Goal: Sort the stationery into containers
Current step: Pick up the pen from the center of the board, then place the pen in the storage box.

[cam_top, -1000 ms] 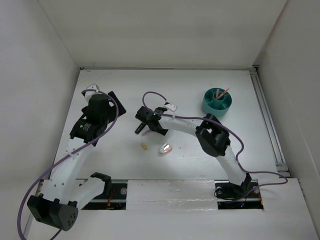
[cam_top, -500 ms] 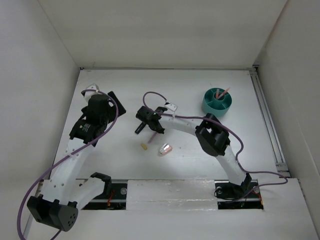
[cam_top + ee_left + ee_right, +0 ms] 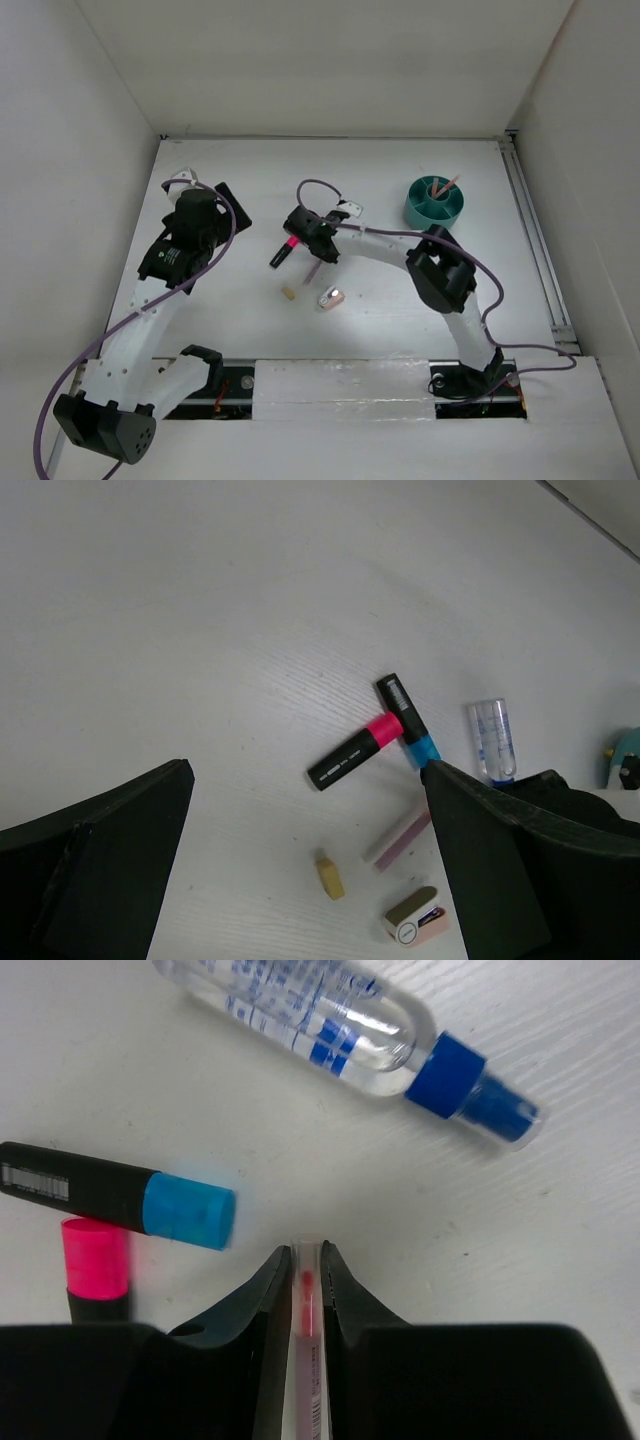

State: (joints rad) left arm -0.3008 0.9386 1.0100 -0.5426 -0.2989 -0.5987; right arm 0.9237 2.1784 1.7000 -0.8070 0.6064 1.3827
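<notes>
The right gripper (image 3: 304, 1254) is clamped on one end of a thin pink pen (image 3: 304, 1345) in the middle of the table (image 3: 230, 330), the picking-up step of the sorting job. The pen's free end slants toward the near edge, and whether it is clear of the surface cannot be told. Just beside the grip lie a blue-capped marker (image 3: 125, 1198) and a pink-capped marker (image 3: 95, 1265), their caps touching, with a clear blue-capped tube (image 3: 335, 1028) a little farther off. Nearer the arm bases sit a tiny tan block (image 3: 288, 294) and a silver-pink oval piece (image 3: 331, 297), apart from each other. The teal divided bowl (image 3: 415, 210) stands well away at the far right, with pink sticks, seemingly pens, upright in it. The left gripper (image 3: 228, 205) hangs over the far left of the table, jaws wide apart and holding nothing. The next move likely calls for lifting the pen free without nudging the markers, carrying it right to the bowl, and letting go over the compartment holding its likes.
</notes>
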